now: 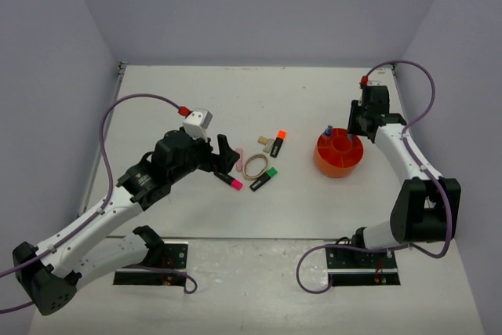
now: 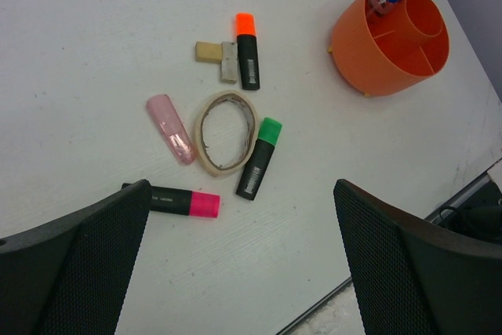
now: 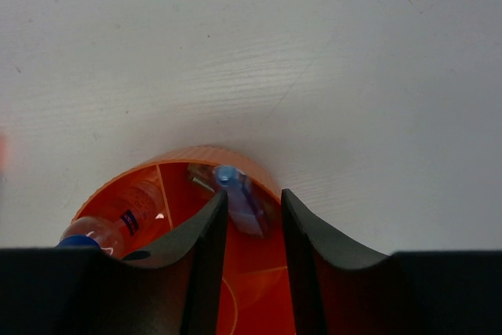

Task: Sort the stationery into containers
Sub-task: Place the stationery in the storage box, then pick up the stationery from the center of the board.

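From above, you have bare table all round the stationery cluster. The left gripper gapes wide just left of it, and the orange pot sits right, clear of edges.

Left wrist shows the rubber band between the pink highlighter and the green-ended highlighter.

Right wrist: the right gripper is narrowly parted over the pot, with the blue pen inside.

The left arm and right arm are white with black joints, trailing purple cables.
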Controlling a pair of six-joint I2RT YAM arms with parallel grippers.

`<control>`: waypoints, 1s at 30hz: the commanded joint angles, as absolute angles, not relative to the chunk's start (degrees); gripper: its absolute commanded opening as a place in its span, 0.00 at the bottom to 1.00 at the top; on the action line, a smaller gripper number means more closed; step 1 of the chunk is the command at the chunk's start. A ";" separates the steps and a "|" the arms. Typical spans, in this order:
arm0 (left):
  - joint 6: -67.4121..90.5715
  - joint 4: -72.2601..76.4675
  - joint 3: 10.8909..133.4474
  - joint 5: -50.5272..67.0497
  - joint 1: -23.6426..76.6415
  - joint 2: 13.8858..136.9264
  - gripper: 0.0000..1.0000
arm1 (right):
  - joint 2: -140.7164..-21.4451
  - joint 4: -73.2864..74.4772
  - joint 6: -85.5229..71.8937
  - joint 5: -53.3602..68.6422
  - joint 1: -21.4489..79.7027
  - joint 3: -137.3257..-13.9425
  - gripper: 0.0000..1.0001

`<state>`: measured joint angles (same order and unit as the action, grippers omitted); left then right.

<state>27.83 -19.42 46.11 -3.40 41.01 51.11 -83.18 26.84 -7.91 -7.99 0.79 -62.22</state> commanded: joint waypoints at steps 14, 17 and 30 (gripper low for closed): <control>32.14 -26.27 57.26 -14.36 40.75 77.26 1.00 | -67.64 30.10 -10.44 -3.97 8.30 -68.64 0.37; 35.54 -29.35 63.91 -18.14 40.61 88.60 0.99 | -65.13 29.29 -11.45 -1.95 12.92 -68.73 0.37; 44.69 -31.12 74.88 -27.57 40.25 107.91 0.69 | -57.97 29.05 -12.04 5.08 14.19 -66.36 0.41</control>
<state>41.20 -30.73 71.73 -23.47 40.82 106.00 -61.08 30.46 -11.14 0.14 14.09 -66.43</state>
